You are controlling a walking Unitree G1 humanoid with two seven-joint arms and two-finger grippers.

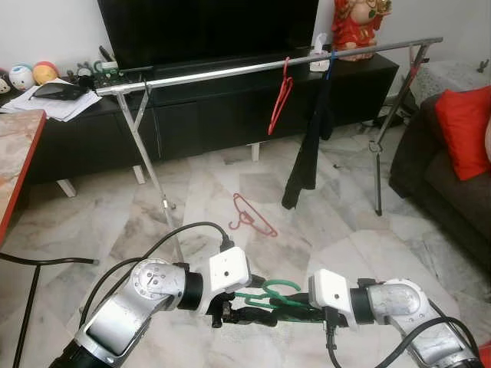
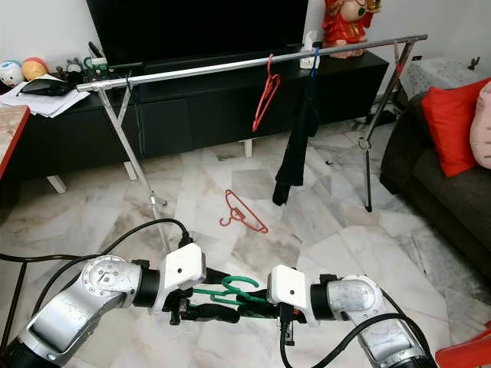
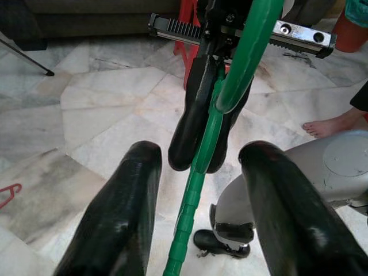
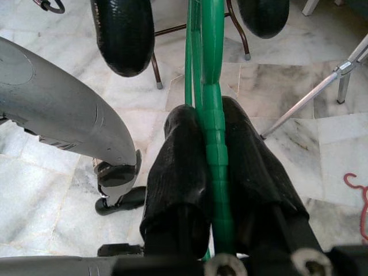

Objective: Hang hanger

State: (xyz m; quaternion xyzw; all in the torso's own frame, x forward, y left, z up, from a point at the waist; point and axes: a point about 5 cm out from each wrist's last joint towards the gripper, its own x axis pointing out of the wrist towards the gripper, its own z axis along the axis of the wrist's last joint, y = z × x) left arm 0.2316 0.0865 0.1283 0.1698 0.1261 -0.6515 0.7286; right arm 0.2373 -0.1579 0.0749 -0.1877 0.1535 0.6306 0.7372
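A green hanger (image 1: 270,294) lies level between my two grippers, low in front of me. My right gripper (image 4: 210,109) is shut on its green bar (image 4: 213,57). My left gripper (image 3: 201,152) is open, one black finger (image 3: 123,213) on each side of the hanger (image 3: 195,190) without touching it. The silver rail (image 1: 230,71) of a clothes rack runs across the room further ahead. On it hang a red hanger (image 1: 281,96) and a black garment (image 1: 307,149).
Another red hanger (image 1: 249,215) lies on the marble floor under the rail. A black TV cabinet (image 1: 199,115) stands behind the rack. A dark sofa with a red cushion (image 1: 464,126) is at the right, a table edge (image 1: 19,165) at the left. A person's bare foot (image 3: 328,123) is nearby.
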